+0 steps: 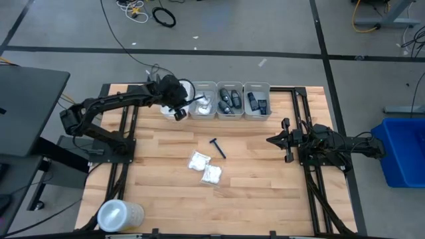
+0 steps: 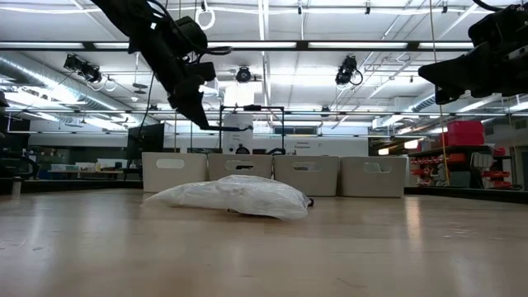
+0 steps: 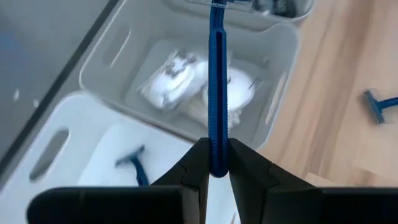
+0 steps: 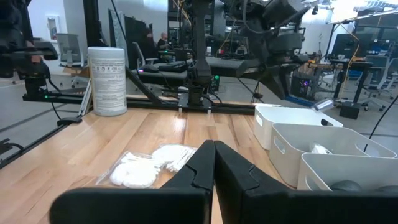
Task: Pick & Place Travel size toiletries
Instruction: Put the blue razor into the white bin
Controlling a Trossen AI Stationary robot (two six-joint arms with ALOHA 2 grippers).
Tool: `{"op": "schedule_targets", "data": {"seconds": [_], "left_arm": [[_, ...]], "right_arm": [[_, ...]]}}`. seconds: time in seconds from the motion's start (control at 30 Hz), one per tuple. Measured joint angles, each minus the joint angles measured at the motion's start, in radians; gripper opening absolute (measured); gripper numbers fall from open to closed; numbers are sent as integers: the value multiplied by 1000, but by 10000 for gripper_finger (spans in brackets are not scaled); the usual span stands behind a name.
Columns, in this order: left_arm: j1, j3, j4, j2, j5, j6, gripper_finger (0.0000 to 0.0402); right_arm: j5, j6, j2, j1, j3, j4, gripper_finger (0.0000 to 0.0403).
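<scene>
Light butcher-block wooden table (image 1: 159, 199) w/ a row of four pale plastic bins (image 1: 230, 101) along the far edge. Near corner on the left arm's side: large white round lidded tub (image 1: 119, 215), not part of the job.

Left arm reaches over the far-left end of the row. Left gripper (image 3: 211, 163) is clamped on the handle of a dark blue T-shaped razor (image 3: 216, 93) – handle runs straight out from the fingers, head out past them. In the left wrist view it hangs mostly above the bin next to the end white bin (image 3: 74, 149). The end bin already has one blue razor (image 3: 133, 165) in it; the next bin holds white crinkly packets (image 3: 186, 81).

Right gripper (image 4: 214, 163) waits over the right side of the table, fingers pressed together, empty.

Still on the table mid-way: another dark blue razor (image 1: 217, 147) and two white crinkly packets (image 1: 205, 168), near each other. Small dark oblong containers (image 1: 229, 101) sit in the two bins nearer the right arm.

Step in hand, as I read it: drop the razor in the razor bin. To do it well – centre the razor over the end bin, not the divider w/ the packet bin, go lower so it doesn't bounce out, then release.
</scene>
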Motion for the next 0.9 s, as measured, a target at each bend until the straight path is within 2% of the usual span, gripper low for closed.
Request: {"op": "schedule_targets", "data": {"seconds": [0.4, 0.6, 0.9], "left_arm": [[35, 0, -76, 0, -86, -202, 57], [35, 0, -76, 0, -95, -220, 57], [61, 0, -94, 0, -221, -368, 56]], "right_arm": [[0, 0, 0, 0, 0, 0, 14], [0, 0, 0, 0, 0, 0, 14], [0, 0, 0, 0, 0, 0, 14]]}}
